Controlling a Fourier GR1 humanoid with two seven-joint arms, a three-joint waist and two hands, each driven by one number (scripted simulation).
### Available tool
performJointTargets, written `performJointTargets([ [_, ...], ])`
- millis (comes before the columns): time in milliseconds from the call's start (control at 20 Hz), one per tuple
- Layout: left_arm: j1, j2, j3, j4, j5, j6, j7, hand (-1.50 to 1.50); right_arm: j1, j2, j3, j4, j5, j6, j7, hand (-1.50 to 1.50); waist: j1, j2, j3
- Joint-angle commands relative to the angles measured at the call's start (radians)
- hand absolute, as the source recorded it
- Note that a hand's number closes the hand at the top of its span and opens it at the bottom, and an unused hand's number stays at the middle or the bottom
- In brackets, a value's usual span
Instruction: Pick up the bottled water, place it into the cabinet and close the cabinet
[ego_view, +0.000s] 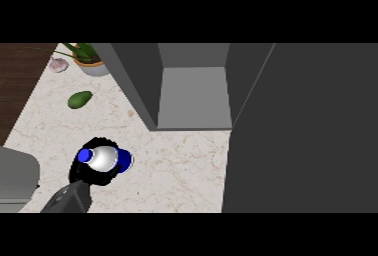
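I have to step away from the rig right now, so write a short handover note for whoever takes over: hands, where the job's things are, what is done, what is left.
Left hand: curled round the bottled water, at the lower left of the counter.
Right hand: not in view.
Bottled water: in the left hand, blue cap toward the left; whether it is off the counter cannot be told from this view.
Cabinet: open, its grey inside showing, door swung out at the right.
Done: the bottle is grasped.
Left: carry it into the cabinet, let go, shut the door.
Nearby: an avocado and a potted plant, clear of the likely path.
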Motion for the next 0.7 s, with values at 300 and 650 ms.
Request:
performJointTargets([
  [300, 0.033, -0.026, 0.005, -0.103, 0.064, -0.112, 0.038, 1.5, -0.028, 0.024, 0.023, 0.014, 0.019, -0.036, 0.007, -1.5, 0.008, -0.002, 0.001],
  [650, 0.138, -0.096, -0.032, -0.32, 0.117, -0.055, 0.162, 1.5, 0.02, -0.018, 0.0, 0.032, -0.014, 0.013, -0.058, -1.5, 0.012, -0.005, 0.002],
])
